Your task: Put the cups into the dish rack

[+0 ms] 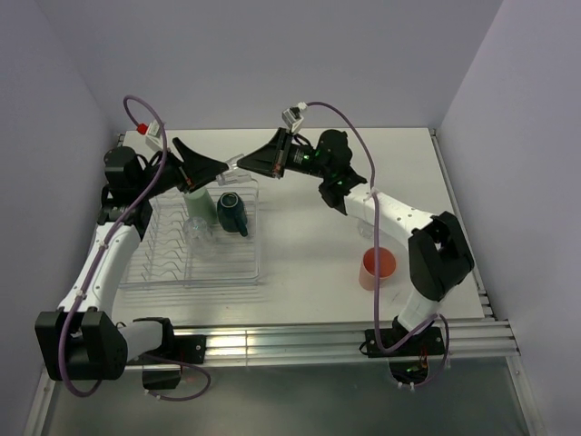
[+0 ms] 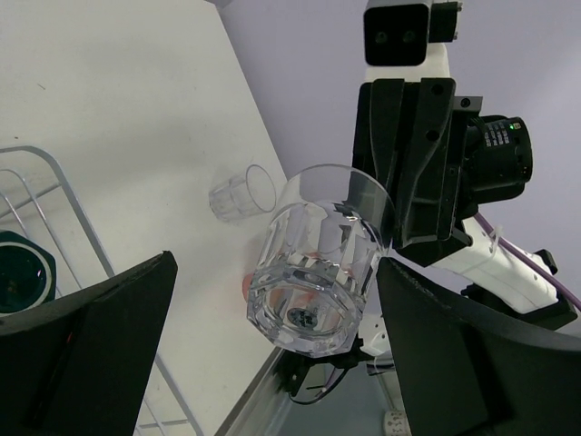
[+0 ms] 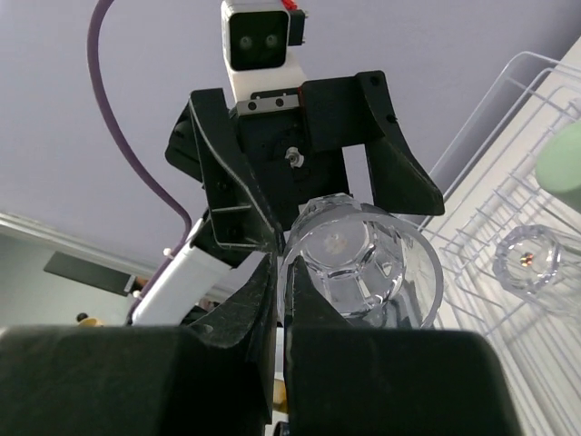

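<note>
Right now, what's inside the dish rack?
A pale green tumbler, a dark teal mug and a clear glass sit in the dish rack. Part of its far end is hidden beneath the left gripper.

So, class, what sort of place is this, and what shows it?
Most likely a robot test bench, not a kitchen: two arms bolted to a white table, bare pale walls boxing it in, and a dish rack with a few cups set out, one clear glass pinched in the right gripper.
</note>
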You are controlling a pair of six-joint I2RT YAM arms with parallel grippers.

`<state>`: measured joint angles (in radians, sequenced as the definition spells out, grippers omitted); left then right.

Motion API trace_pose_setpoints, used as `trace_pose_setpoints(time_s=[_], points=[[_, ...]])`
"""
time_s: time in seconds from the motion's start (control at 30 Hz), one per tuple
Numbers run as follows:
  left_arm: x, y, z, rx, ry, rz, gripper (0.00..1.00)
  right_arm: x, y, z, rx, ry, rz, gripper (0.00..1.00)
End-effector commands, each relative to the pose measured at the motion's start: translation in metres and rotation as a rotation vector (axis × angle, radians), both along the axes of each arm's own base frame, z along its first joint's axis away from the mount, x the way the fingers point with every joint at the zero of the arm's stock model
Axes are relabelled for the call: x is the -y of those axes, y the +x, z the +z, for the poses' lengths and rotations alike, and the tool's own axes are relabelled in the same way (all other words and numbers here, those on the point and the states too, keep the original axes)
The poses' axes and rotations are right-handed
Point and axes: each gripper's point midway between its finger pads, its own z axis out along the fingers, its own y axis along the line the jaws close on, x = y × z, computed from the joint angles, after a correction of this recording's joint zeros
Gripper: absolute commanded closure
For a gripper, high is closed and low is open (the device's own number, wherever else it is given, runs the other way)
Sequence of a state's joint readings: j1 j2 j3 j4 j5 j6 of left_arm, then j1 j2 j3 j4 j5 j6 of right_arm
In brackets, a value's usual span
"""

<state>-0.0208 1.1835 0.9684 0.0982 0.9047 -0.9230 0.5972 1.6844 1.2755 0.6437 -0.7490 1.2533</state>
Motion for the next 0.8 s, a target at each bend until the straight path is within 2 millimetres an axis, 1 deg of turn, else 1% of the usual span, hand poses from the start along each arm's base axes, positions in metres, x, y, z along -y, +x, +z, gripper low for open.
trace_pose_setpoints(time_s=[0.0, 0.2, 0.23, 0.27, 0.33, 0.37, 0.43, 0.47, 0.5, 0.6, 0.63, 0.67, 0.73, 0.77], points=[[0.005, -0.010, 0.014, 0.080, 0.004, -0.035, 0.01, -0.005, -0.011, 0.042, 0.095, 0.089, 0.042, 1.00], [0.006, -0.016, 0.021, 0.090, -0.013, -0.048, 0.02, -0.013, -0.010, 0.042, 0.088, 0.099, 0.050, 1.00], [0.007, -0.019, 0.022, 0.092, -0.016, -0.057, 0.04, -0.014, -0.008, 0.041, 0.086, 0.102, 0.046, 1.00], [0.007, -0.019, 0.023, 0.092, -0.017, -0.057, 0.09, -0.015, -0.007, 0.041, 0.085, 0.103, 0.047, 1.00], [0.007, -0.021, 0.024, 0.093, -0.014, -0.057, 0.16, -0.017, -0.005, 0.040, 0.081, 0.106, 0.050, 1.00], [0.007, -0.022, 0.025, 0.093, -0.013, -0.056, 0.24, -0.018, -0.005, 0.041, 0.083, 0.109, 0.052, 1.00], [0.007, -0.024, 0.025, 0.092, -0.012, -0.060, 0.31, -0.019, -0.004, 0.041, 0.081, 0.112, 0.051, 1.00], [0.007, -0.024, 0.026, 0.093, -0.014, -0.062, 0.40, -0.019, -0.002, 0.040, 0.079, 0.111, 0.050, 1.00], [0.007, -0.025, 0.025, 0.089, -0.016, -0.063, 0.44, -0.020, -0.002, 0.040, 0.080, 0.113, 0.050, 1.00], [0.007, -0.026, 0.026, 0.092, -0.012, -0.060, 0.65, -0.022, -0.002, 0.038, 0.082, 0.112, 0.051, 1.00], [0.007, -0.026, 0.026, 0.087, -0.012, -0.060, 0.74, -0.023, -0.002, 0.037, 0.083, 0.109, 0.051, 1.00], [0.007, -0.027, 0.027, 0.088, -0.012, -0.062, 0.80, -0.023, -0.002, 0.037, 0.087, 0.106, 0.051, 1.00], [0.007, -0.027, 0.028, 0.084, -0.014, -0.057, 1.00, -0.024, -0.001, 0.036, 0.096, 0.091, 0.039, 1.00], [0.006, -0.027, 0.029, 0.089, -0.010, -0.050, 1.00, -0.024, -0.001, 0.036, 0.100, 0.086, 0.033, 1.00]])
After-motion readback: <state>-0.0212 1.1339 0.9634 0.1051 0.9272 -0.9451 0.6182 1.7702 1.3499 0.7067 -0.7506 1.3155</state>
